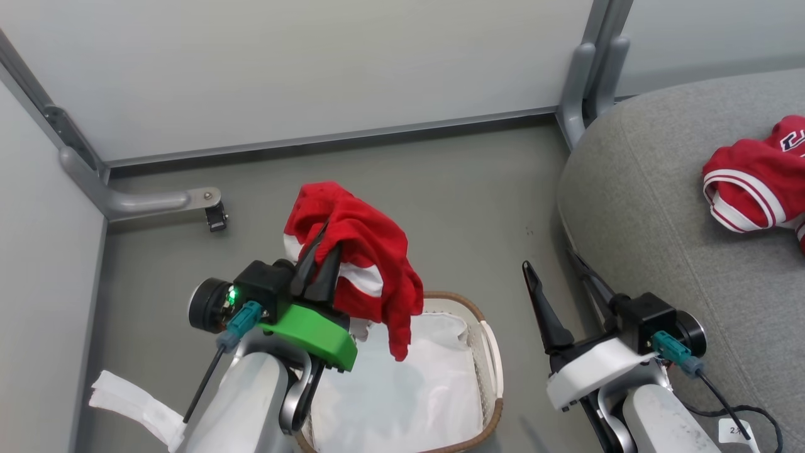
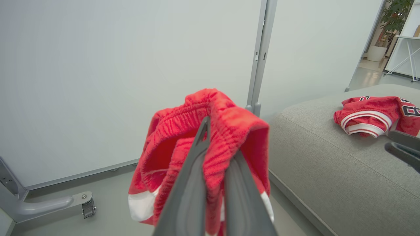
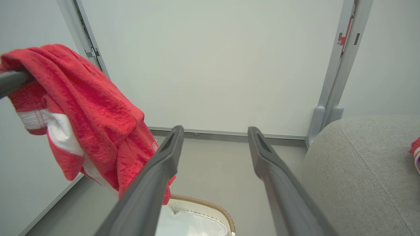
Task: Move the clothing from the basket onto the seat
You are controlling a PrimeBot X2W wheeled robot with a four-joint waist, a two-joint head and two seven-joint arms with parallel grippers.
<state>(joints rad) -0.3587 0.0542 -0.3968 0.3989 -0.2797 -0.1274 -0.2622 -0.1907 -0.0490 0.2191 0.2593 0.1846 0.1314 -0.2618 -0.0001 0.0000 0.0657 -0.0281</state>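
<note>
My left gripper (image 1: 330, 242) is shut on a red garment with white stripe trim (image 1: 371, 251) and holds it up in the air over the far left edge of the basket (image 1: 494, 352). In the left wrist view the garment (image 2: 174, 147) drapes over the closed fingers of that gripper (image 2: 220, 141). A second red jersey with block letters (image 1: 751, 182) lies on the grey seat (image 1: 660, 207) at the right. My right gripper (image 1: 550, 261) stands open and empty between basket and seat. Its own view shows its spread gripper (image 3: 216, 131), the hanging garment (image 3: 88, 105) and the basket rim (image 3: 210, 205).
A white cloth sheet (image 1: 409, 390) lines the basket. Pale partition walls close off the back and left, with a metal foot and caster (image 1: 188, 201) on the floor and a grey post (image 1: 591, 69) by the seat. A white cloth strip (image 1: 126, 396) lies at lower left.
</note>
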